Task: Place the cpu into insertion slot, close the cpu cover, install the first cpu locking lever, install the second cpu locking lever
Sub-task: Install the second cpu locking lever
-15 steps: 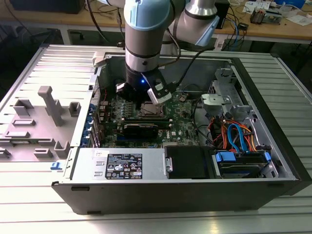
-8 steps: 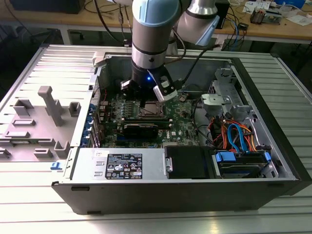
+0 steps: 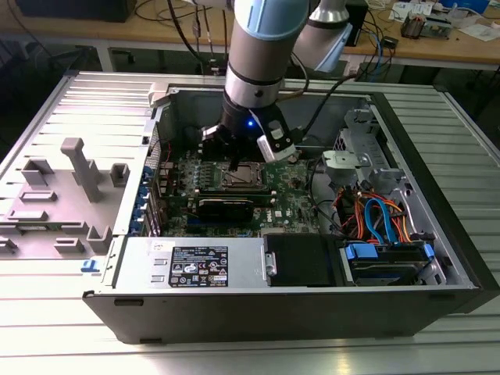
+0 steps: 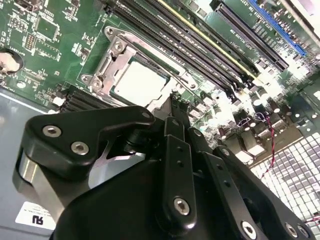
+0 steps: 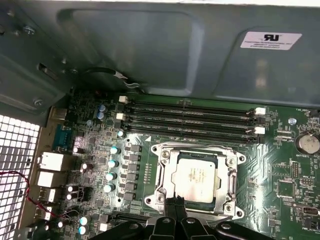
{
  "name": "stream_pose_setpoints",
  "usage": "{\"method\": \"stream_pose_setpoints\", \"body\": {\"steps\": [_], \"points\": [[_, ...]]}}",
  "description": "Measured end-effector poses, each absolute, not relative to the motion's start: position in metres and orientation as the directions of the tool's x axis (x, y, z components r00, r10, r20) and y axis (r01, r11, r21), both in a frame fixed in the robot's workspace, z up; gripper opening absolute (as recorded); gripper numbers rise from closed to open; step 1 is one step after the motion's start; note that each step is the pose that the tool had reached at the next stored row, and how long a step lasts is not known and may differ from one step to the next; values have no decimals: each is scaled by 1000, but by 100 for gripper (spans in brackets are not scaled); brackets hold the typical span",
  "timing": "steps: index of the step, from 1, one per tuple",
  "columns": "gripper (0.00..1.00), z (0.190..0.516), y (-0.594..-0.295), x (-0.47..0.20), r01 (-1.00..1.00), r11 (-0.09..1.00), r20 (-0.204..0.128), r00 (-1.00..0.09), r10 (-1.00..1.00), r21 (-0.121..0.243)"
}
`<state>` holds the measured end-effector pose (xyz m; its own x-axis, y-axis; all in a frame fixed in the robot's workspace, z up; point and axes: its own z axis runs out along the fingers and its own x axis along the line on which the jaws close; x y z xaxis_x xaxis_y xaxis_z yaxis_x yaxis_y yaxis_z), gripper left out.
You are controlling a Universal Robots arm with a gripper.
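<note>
The cpu (image 5: 196, 176) (image 4: 140, 82), a square chip with a pale metal top, lies flat in the insertion slot (image 5: 240, 159) on the green motherboard. The silvery cpu cover (image 5: 165, 175) (image 4: 102, 67) lies down around it, and the chip shows through its cut-out. My gripper (image 5: 175, 201) (image 4: 175, 98) is shut, its black fingertips pressed together at the cover's edge on the side away from the memory slots. In the exterior view my gripper (image 3: 233, 166) hangs from the arm just over the socket (image 3: 241, 178) inside the open computer case. I cannot make out how the locking levers stand.
Long black memory slots (image 5: 190, 120) run beside the socket, next to the grey case wall (image 5: 150, 50). A power supply (image 3: 203, 266) fills the case front. A drive cage with orange and blue cables (image 3: 375, 219) sits at the exterior view's right. Grey fixtures (image 3: 78, 172) stand outside at the left.
</note>
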<state>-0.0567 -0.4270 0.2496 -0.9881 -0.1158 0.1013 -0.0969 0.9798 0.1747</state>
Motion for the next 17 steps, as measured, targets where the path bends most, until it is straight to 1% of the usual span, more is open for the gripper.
{"method": "stream_pose_setpoints", "body": {"steps": [3,7,12,17], "points": [[11,250,-430,-51,-93,980,123,-986,-116,176],[11,250,-436,-44,-89,980,144,-983,-116,178],[11,249,-447,-42,-87,980,157,-981,-116,179],[11,239,-447,-43,-86,980,159,-980,-116,180]]}}
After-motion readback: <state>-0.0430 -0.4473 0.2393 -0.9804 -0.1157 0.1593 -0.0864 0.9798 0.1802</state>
